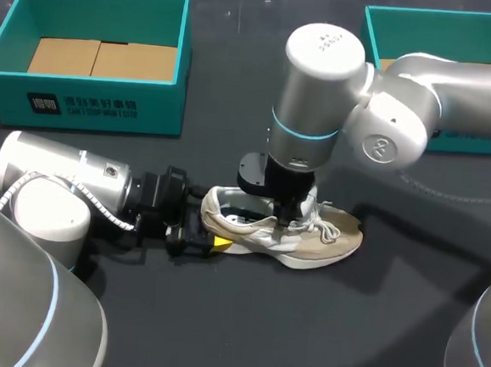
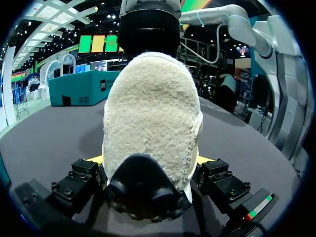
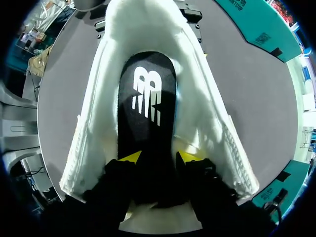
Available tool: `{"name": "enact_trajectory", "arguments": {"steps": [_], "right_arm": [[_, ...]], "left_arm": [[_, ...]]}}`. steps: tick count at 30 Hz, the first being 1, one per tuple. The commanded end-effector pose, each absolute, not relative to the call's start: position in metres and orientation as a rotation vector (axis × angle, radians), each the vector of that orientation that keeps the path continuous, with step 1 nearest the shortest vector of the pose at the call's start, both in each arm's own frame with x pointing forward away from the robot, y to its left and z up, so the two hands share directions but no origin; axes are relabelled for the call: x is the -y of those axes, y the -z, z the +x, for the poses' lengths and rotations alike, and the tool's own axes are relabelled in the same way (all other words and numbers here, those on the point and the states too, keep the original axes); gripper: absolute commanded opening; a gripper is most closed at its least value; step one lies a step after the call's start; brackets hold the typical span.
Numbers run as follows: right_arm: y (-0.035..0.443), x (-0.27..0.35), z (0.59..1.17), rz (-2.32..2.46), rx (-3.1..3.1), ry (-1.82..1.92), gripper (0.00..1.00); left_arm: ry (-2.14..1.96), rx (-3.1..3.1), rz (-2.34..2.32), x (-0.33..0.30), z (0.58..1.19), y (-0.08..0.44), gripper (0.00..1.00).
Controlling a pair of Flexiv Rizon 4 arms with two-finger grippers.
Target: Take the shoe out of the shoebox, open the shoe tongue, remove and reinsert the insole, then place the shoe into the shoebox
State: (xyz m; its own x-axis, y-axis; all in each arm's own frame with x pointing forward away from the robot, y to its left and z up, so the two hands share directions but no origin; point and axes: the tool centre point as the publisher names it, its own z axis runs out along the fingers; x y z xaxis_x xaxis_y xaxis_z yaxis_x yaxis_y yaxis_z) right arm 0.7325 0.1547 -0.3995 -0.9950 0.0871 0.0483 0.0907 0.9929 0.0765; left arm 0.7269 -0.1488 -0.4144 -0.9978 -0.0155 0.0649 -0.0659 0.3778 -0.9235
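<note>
Left gripper (image 2: 149, 160) tight around the shoe (image 1: 335, 238) at its heel; right gripper (image 3: 159, 157) inside it over the insole (image 3: 148, 98), grip unclear.

shoe (image 2: 150, 123) heel-on | left gripper (image 2: 149, 160) clamped on both sides

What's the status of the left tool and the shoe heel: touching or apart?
Touching. In the left wrist view, the heel of the shoe sits wedged in the left tool, with a finger pressed against each side and no gap showing.

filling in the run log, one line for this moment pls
shoe: on table | left gripper: shut on heel | right gripper: inside shoe, part open over insole
</note>
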Motion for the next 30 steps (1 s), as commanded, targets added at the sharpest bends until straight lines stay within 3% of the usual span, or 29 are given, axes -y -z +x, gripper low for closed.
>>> {"name": "enact_trajectory", "arguments": {"steps": [1,7,10,20,30], "right_arm": [[0.422,-0.163,0.735,-0.131,3.061,0.138,0.42],[0.428,-0.171,0.724,-0.134,3.028,0.166,0.1],[0.43,-0.173,0.714,-0.147,3.012,0.173,0.01],[0.428,-0.172,0.696,-0.169,3.009,0.211,0.0],[0.389,-0.154,0.696,-0.106,3.093,0.403,0.0]], "left_arm": [[-1.725,2.571,0.076,0.147,0.725,0.417,0.0],[-1.725,2.571,0.076,0.147,0.725,0.417,0.0],[-1.725,2.571,0.076,0.147,0.725,0.417,0.0],[-1.725,2.571,0.076,0.147,0.725,0.417,0.0],[-1.725,2.571,0.076,0.147,0.725,0.417,0.0]]}}
